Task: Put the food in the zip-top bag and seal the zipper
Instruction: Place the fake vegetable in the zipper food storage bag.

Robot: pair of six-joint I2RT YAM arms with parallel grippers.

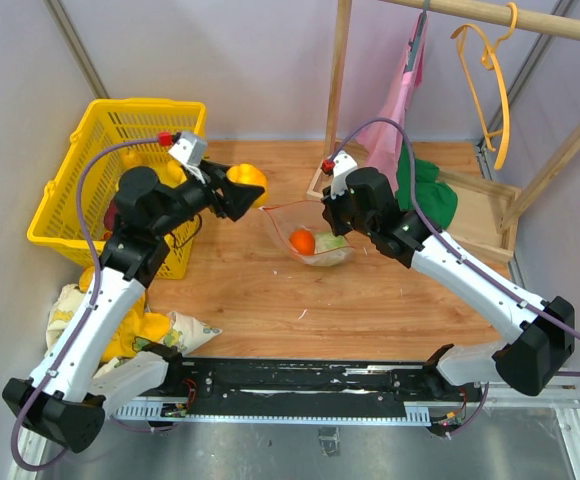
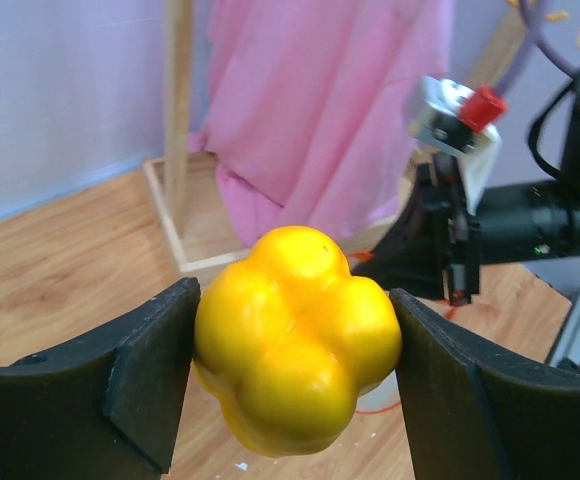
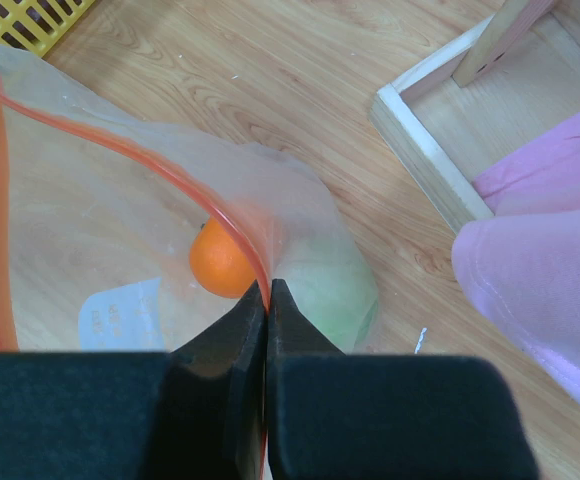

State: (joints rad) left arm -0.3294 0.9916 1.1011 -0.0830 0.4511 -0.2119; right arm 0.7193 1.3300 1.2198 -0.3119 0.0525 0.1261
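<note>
Black-fingered left gripper (image 2: 295,335) grasped a glossy yellow toy bell pepper (image 2: 292,350), held in the air at about ten o'clock from the clear crinkly zip-top bag (image 1: 315,232) on the wooden table (image 1: 370,300). The right gripper (image 3: 268,298) was clenched on the bag's thin orange-red zipper strip (image 3: 120,140), its mouth gaping toward the pepper. A round orange toy fruit (image 3: 218,262) and a pale green toy food (image 3: 342,290) lay inside.

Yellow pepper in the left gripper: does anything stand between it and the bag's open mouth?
Nothing visible does. Only bare table lies between the yellow pepper and the zip-top bag, whose zipper the right gripper pinches.
</note>
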